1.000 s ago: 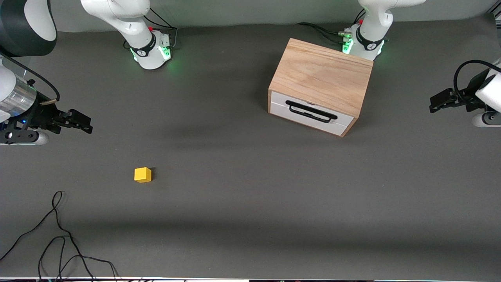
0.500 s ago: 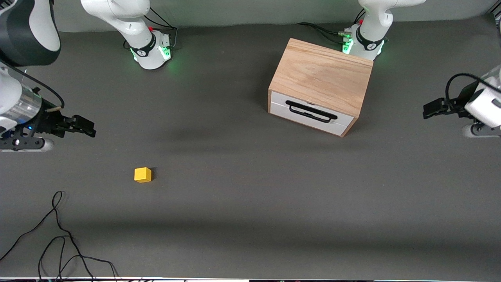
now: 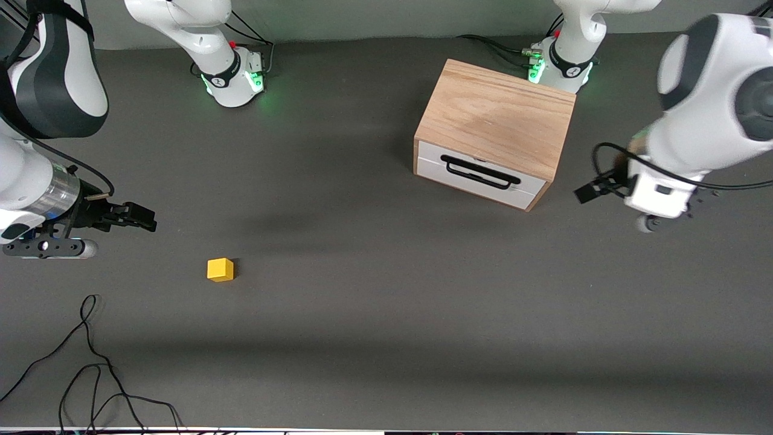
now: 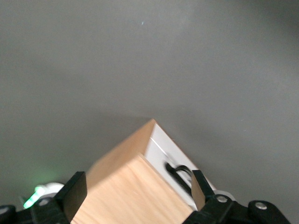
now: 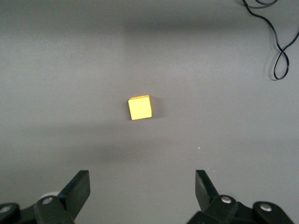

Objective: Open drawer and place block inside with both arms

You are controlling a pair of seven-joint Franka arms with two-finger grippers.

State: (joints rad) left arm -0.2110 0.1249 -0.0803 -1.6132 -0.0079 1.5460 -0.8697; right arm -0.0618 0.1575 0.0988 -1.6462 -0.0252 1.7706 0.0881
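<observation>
The light-wood cabinet (image 3: 495, 115) stands near the left arm's base. Its drawer (image 3: 483, 181) has a white front and a black wire handle (image 3: 480, 172) and is shut. The yellow block (image 3: 220, 269) lies on the mat toward the right arm's end. My left gripper (image 3: 587, 192) is open and empty, over the mat beside the cabinet at the left arm's end. The left wrist view shows the gripper (image 4: 138, 186), the cabinet (image 4: 131, 196) and the handle (image 4: 180, 173). My right gripper (image 3: 144, 219) is open and empty, over the mat beside the block. The right wrist view shows the gripper (image 5: 141, 185) and the block (image 5: 140, 107).
Loose black cables (image 3: 90, 362) lie on the mat near the front camera at the right arm's end, also in the right wrist view (image 5: 276, 44). The green-lit arm bases (image 3: 232, 75) (image 3: 558, 66) stand at the table's edge farthest from the front camera.
The left arm has swung in from the table's end toward the cabinet. The right gripper has edged closer to the block. Block and cabinet have not moved.
</observation>
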